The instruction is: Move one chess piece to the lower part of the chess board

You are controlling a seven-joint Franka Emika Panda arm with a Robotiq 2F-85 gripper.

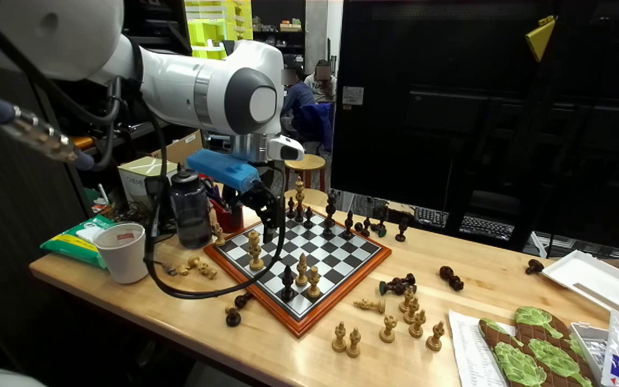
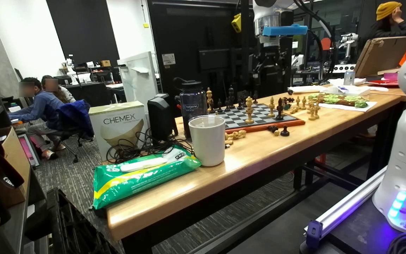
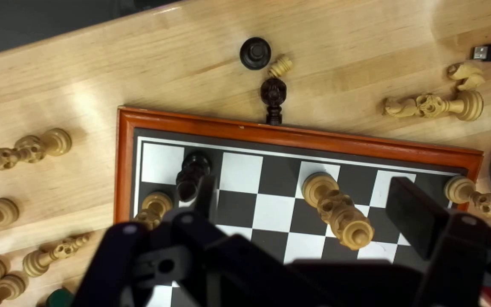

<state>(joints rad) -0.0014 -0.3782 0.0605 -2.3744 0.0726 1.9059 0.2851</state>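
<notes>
The chess board (image 1: 342,288) lies flat on the wooden table; its reddish-brown frame also shows in an exterior view (image 2: 277,126) and the wrist view (image 3: 313,138). A tall pale chess piece (image 1: 256,253) stands upright near one edge of the board; it also shows in an exterior view (image 2: 249,110) and the wrist view (image 3: 337,209). My gripper (image 3: 311,204) is open and empty above the board. In the wrist view that piece appears between its spread fingers, untouched. The gripper also shows in both exterior views (image 1: 269,220) (image 2: 262,67).
A black piece (image 1: 287,284) and pale pieces (image 1: 314,284) stand near a board corner. Several pieces (image 1: 336,217) stand at the far side. Loose pale pieces (image 1: 387,330) are on the table. A bottle (image 1: 189,209) and white cup (image 1: 122,255) stand beside the board.
</notes>
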